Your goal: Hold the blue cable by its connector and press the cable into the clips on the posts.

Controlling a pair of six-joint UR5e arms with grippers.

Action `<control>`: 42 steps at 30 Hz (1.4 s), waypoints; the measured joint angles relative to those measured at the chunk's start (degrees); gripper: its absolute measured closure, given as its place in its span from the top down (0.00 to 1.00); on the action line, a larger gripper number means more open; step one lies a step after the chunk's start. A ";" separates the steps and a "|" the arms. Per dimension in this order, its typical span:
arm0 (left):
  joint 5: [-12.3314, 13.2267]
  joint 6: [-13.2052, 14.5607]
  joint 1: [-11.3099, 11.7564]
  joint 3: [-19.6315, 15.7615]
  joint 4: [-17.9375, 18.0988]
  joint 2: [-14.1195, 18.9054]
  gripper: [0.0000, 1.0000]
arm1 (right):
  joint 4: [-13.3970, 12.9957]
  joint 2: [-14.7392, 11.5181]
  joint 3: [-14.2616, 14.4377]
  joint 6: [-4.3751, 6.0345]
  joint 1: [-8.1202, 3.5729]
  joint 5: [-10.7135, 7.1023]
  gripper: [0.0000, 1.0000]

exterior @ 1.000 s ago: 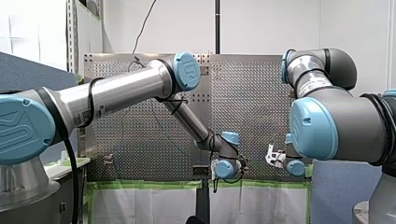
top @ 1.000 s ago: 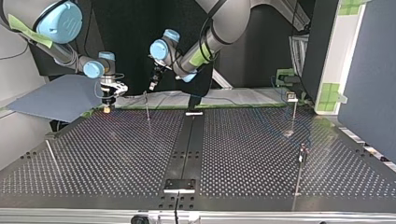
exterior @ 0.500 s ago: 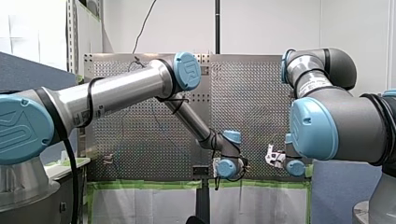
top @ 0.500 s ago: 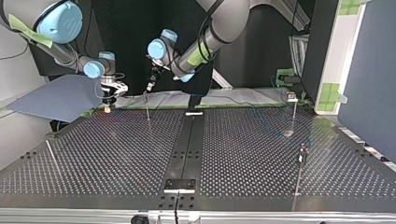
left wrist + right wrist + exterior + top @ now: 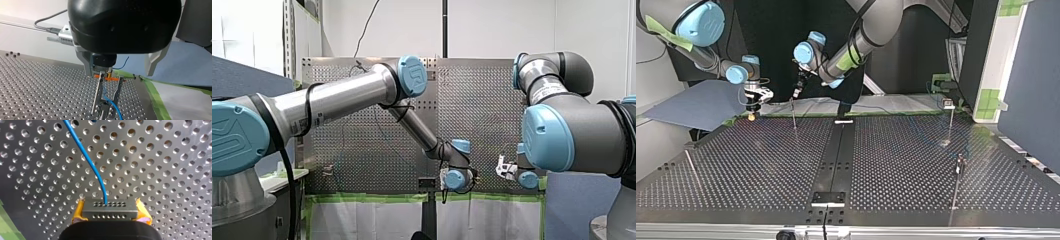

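In the right wrist view my right gripper has its yellow pads shut on the grey connector. The blue cable leaves the connector and runs ahead over the perforated table. In the top view the right gripper hangs low at the far left edge. My left gripper hovers just above a thin post. Its narrow metal fingers stand apart, open, either side of the post's clip. A loop of blue cable runs by that clip; I cannot tell if it sits in it.
Other thin posts stand at the top view's right, nearer right and near left. A black rail runs down the table's middle. Green tape edges the table beside the left gripper.
My left gripper has shifted slightly toward the top view's left, over the post. The right arm and connector have stayed still.
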 joint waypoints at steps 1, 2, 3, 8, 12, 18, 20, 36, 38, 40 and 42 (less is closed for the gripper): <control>-0.01 -0.03 0.02 0.00 -0.03 0.00 1.00 | -0.01 0.00 0.00 0.01 0.02 0.00 0.00; -0.02 -0.04 0.04 0.00 -0.10 0.00 1.00 | -0.02 0.00 0.00 0.00 0.04 0.00 0.00; -0.04 -0.01 0.03 0.00 -0.17 0.02 1.00 | -0.01 0.01 0.00 0.01 0.05 0.00 0.00; -1.26 0.96 -0.08 -0.31 -1.81 0.23 1.00 | 0.11 0.04 0.00 0.00 0.05 0.17 0.00; -2.48 1.97 0.04 -1.79 -2.40 1.53 1.00 | 0.31 0.04 0.00 0.00 0.04 0.25 0.00; -4.15 1.87 0.49 -4.71 -0.12 4.38 1.00 | 0.37 0.04 0.01 -0.01 0.05 0.31 0.00; -5.03 1.56 0.55 -5.83 0.99 5.51 1.00 | 0.37 0.05 0.00 -0.02 0.06 0.29 0.00; -5.94 -5.40 1.31 -13.73 1.17 13.40 1.00 | 0.72 0.05 0.00 -0.09 0.30 0.04 0.00; -5.96 -6.16 1.42 -14.81 0.08 14.48 1.00 | 0.73 0.05 0.00 -0.10 0.33 0.02 0.00; -5.97 -6.48 1.49 -15.73 -0.82 15.41 1.00 | 0.73 0.05 0.00 -0.10 0.37 0.01 0.00; -5.99 -6.54 1.49 -16.77 -1.87 16.44 1.00 | 0.73 0.05 0.00 -0.13 0.43 0.00 0.00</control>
